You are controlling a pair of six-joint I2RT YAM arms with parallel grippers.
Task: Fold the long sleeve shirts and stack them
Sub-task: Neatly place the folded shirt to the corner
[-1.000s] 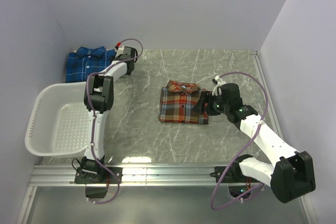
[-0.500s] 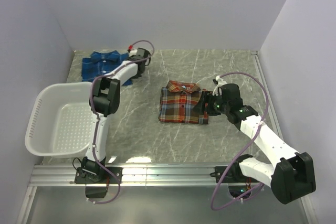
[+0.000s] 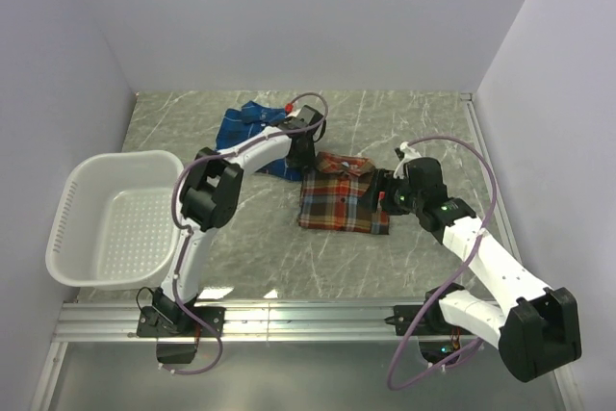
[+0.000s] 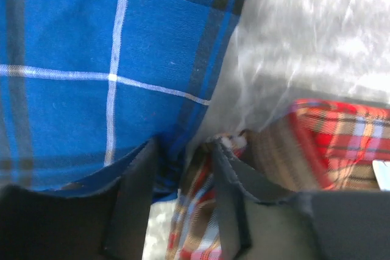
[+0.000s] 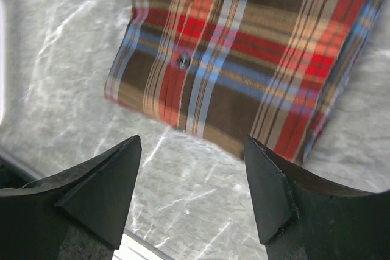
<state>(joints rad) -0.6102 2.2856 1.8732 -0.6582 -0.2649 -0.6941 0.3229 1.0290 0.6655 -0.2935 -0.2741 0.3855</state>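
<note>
Stacking seemed in hand: the blue white-lined plaid cloth shirt point(image 3: 245, 124) lay against the folded red-orange plaid cloth shirt point(image 3: 342, 207) on the grey marbled table point(image 3: 423, 122), hem between the left gripper's point(image 4: 186, 150) half-parted jaws, grip unclear, right gripper point(image 5: 192, 144) wide and empty; next, blue probably needed lifting onto red.

far shirt point(image 3: 245, 122) behind-left of near shirt point(image 3: 337, 204) (edges touching) | basket point(image 3: 69, 223) at left

Grey marbled tabletop point(image 3: 404, 122), pale lavender walls point(image 3: 289, 16) on three sides, metal rail point(image 3: 308, 320) at near edge.
</note>
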